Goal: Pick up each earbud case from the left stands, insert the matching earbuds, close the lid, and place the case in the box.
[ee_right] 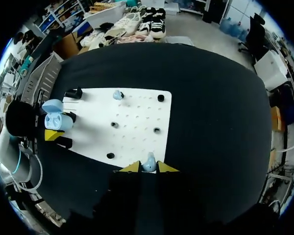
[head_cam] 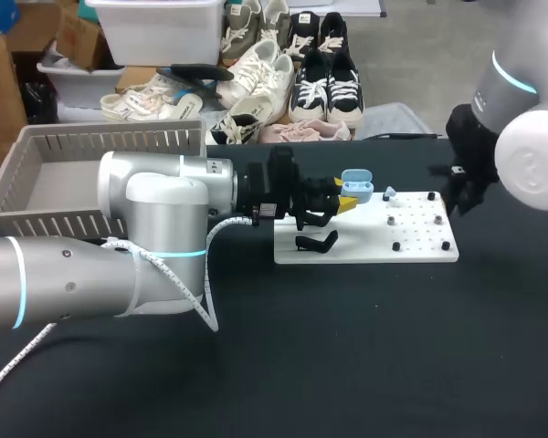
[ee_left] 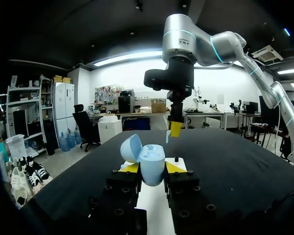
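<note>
Your left gripper (ee_left: 152, 168) clamps the open case (ee_left: 153, 157) over the board — hold it level. Right gripper (ee_right: 149, 168) pinches an earbud (ee_right: 149, 161) — align it over the case, then lower slowly.

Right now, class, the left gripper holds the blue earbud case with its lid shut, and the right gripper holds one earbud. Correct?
No: the lid is open, as the left wrist view shows. The left gripper holds the blue earbud case with its lid open, and the right gripper holds one earbud.
</note>
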`<control>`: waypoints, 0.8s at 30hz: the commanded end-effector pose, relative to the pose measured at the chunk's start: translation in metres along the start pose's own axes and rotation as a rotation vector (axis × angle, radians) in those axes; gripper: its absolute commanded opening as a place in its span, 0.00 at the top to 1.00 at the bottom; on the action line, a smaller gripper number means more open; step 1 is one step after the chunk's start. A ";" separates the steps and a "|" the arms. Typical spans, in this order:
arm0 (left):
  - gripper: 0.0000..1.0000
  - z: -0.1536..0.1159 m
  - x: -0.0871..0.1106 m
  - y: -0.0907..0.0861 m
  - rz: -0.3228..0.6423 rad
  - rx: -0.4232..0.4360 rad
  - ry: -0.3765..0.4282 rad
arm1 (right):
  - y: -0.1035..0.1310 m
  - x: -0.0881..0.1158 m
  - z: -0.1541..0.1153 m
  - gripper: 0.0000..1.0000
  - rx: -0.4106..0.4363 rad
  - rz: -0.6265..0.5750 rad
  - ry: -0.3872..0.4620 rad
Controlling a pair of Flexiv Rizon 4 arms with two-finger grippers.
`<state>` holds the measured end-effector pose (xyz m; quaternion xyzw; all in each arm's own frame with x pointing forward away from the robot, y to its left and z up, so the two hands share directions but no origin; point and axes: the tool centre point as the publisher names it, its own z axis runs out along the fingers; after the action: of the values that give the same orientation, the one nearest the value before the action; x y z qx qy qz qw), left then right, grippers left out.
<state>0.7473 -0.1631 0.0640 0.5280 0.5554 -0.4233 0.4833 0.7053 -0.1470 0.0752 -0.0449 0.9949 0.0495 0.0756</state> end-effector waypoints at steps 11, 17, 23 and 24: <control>1.00 0.000 0.001 -0.001 0.001 -0.004 -0.003 | 0.045 0.011 -0.030 1.00 0.140 0.532 0.077; 1.00 0.000 0.001 -0.001 0.001 -0.004 -0.003 | 0.075 0.000 -0.043 1.00 0.169 0.575 0.069; 1.00 0.000 0.001 -0.001 0.001 -0.004 -0.003 | 0.101 -0.010 -0.055 1.00 0.151 0.624 0.045; 1.00 0.000 0.001 -0.001 0.001 -0.004 -0.003 | 0.105 -0.012 -0.056 1.00 0.151 0.626 0.043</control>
<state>0.7473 -0.1630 0.0640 0.5280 0.5554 -0.4233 0.4833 0.6964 -0.0574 0.1379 0.2645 0.9628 0.0284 0.0468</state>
